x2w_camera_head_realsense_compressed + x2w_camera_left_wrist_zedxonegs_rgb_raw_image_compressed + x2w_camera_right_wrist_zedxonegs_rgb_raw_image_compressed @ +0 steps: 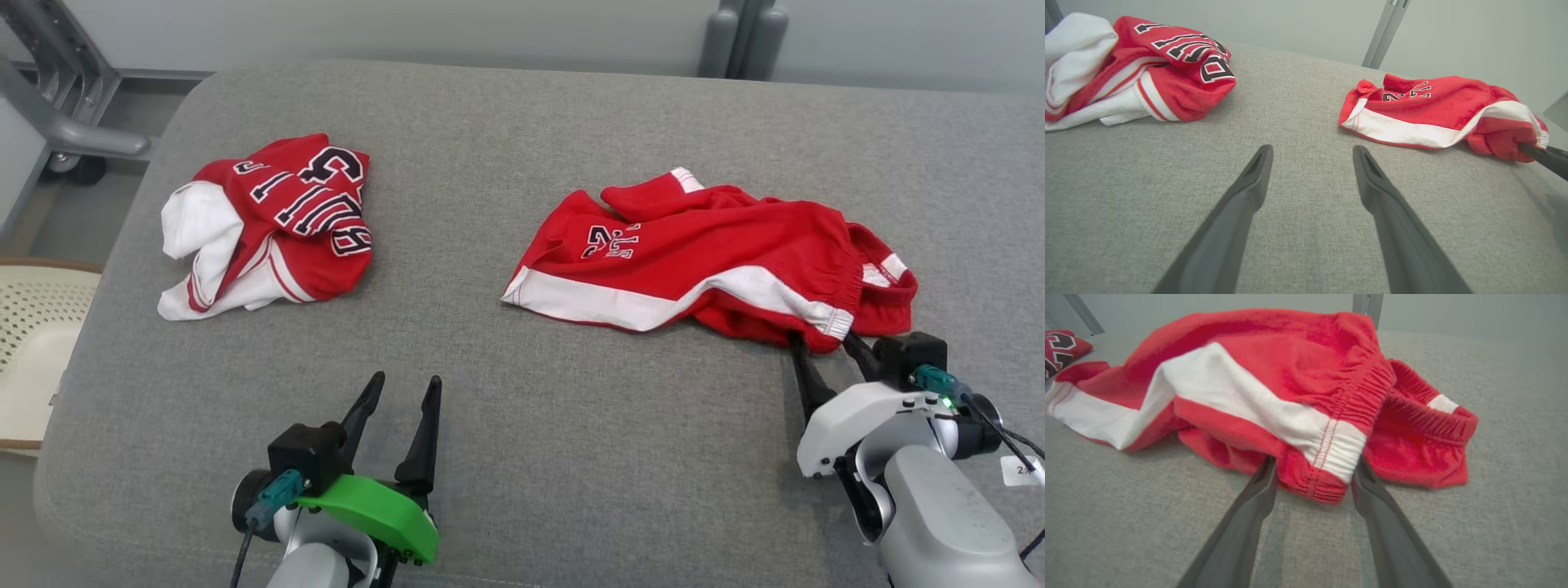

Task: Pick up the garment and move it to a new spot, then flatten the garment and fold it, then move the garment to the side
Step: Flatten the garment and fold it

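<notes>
Leftward lies a crumpled jersey (286, 216) (red, white) — apart from the shorts (710, 245).

The left gripper (406, 380) sits low at the robot's near left. Its two dark fingers (423, 433) point forward with the jaws spread wide and nothing between them. A green wrist cover (375, 510) sits behind it. The right gripper (823, 349) reaches further forward on a pale forearm (939, 523). Its jaws are likewise apart, with the fingertips set either side of the red shorts' (718, 245) elastic edge.

Likely a test room: grey padded bench (522, 122), wheeled metal frame (57, 122), bare wall (408, 33)
</notes>
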Controlling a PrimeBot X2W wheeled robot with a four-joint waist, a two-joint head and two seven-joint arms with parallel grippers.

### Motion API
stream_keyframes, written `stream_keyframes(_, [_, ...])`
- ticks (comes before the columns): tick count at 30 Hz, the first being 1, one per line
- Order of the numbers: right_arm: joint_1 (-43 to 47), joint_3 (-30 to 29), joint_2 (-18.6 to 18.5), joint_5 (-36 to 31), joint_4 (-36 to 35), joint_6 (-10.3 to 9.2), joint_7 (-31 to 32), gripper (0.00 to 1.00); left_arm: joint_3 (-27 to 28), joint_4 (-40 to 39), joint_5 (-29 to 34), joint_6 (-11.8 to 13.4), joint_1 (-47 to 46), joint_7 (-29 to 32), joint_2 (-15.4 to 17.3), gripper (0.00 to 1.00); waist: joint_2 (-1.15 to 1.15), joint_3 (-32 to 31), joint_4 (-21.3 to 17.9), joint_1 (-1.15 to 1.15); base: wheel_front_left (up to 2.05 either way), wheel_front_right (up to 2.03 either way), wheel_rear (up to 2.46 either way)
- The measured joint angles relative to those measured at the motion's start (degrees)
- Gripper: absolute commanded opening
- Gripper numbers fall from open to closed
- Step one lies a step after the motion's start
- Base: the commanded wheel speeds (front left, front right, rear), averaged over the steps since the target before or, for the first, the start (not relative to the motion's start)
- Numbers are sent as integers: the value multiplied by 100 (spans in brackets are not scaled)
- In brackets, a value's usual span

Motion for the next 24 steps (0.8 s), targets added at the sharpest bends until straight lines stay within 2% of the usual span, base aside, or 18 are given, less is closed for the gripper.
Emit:
stream_keyframes(1, [-43, 9, 15, -4, -14, 0, 0, 41, 25, -8, 0, 0, 3, 0, 12, 100, 0, 32, 32, 0, 0, 0, 0])
stream_keyframes(2, [-62, 23, 20, -3, -21, 0, 0, 0, 42, -12, 0, 0, 11, 0, 25, 100, 0, 67, 56, 0, 0, 0, 0])
stream_keyframes(7, [-51, 186, -44, 11, 7, 0, -1, 0, 107, -15, 0, 0, 54, 0, 30, 100, 0, 155, 68, 0, 0, 0, 0])
stream_keyframes(12, [55, 275, -402, 118, -34, 0, -1, 0, 102, -8, -3, 0, 88, 0, 15, 100, 0, 133, -89, 0, 0, 0, 0])
stream_keyframes(19, [166, 1047, -871, 637, 7, 0, -1, 0, 20, 3, -42, 0, 87, 0, -3, 100, 0, 34, -421, 0, 0, 0, 0])
stream_keyframes(20, [166, 1167, -931, 802, 38, 0, -1, 35, 16, 10, -44, 0, 85, 0, -5, 100, 0, 23, -463, 0, 0, 0, 0])
stream_keyframes(21, [164, 1271, -988, 911, 54, 0, -1, 95, 8, 14, -51, 0, 83, 0, -9, 100, 0, 13, -501, 0, 0, 0, 0])
stream_keyframes(22, [151, 1376, -1037, 999, 78, 0, -1, 100, 3, 32, -52, 0, 81, 0, -9, 100, 0, 4, -538, 0, 0, 0, 0])
stream_keyframes(24, [113, 1541, -1104, 1172, 93, 0, 0, 100, 3, 49, -53, 0, 80, 0, -13, 100, 0, -14, -598, 0, 0, 0, 0])
